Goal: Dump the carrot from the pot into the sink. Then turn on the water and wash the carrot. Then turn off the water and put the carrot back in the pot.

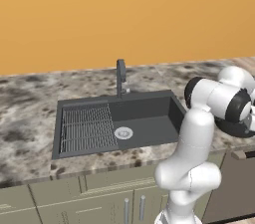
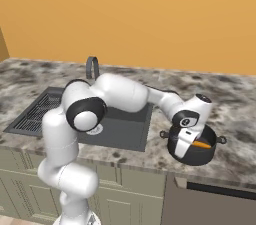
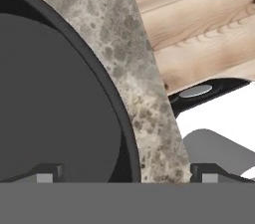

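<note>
The dark pot (image 2: 198, 156) stands on the marble counter to the right of the sink (image 2: 125, 130), close to the counter's front edge. The orange carrot (image 2: 202, 144) lies inside it, at its right side. My gripper (image 2: 183, 149) reaches down onto the pot's near left rim. In the hand view the gripper (image 3: 127, 174) is open, and the pot (image 3: 50, 93) has its rim running up between the two fingertips, one inside the pot and one over the counter. Nothing is held. The sink (image 1: 149, 118) holds no carrot.
A dark faucet (image 1: 120, 76) stands behind the sink, a wire rack (image 1: 87, 127) fills its left half, and a silver drain (image 1: 123, 132) sits mid-basin. The counter edge (image 3: 149, 118) runs just beside the pot, with wood floor (image 3: 199, 24) below. A dark appliance front (image 2: 215, 204) sits under the counter.
</note>
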Available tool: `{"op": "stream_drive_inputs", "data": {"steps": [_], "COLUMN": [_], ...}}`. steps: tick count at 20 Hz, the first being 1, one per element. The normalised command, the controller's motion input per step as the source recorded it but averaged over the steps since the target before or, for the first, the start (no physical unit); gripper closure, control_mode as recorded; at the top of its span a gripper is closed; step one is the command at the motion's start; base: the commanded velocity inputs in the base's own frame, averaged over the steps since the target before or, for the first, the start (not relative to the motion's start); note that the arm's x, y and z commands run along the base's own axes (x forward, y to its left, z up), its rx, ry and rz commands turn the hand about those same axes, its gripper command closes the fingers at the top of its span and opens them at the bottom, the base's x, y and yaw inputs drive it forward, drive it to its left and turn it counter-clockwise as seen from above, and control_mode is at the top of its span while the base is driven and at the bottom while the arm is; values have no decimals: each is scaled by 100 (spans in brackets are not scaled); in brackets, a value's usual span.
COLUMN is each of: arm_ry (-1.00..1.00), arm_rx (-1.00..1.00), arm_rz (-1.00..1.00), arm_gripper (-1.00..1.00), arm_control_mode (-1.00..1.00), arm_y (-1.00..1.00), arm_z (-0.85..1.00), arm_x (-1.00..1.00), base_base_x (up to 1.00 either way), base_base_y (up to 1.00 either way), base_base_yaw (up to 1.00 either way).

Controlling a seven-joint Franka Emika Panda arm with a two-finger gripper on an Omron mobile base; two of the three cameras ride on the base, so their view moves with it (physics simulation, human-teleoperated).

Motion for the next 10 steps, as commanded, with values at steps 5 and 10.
{"op": "stream_drive_inputs", "data": {"steps": [5,10], "arm_ry": [0,0], "arm_rx": [0,0], "arm_rz": [0,0], "arm_gripper": [-100,-100], "arm_control_mode": [-100,-100], "arm_y": [-11,-1], "arm_z": [-3,-25], "arm_x": [10,0], "base_base_x": [0,0], "base_base_y": [0,0], "base_base_yaw": [0,0]}}
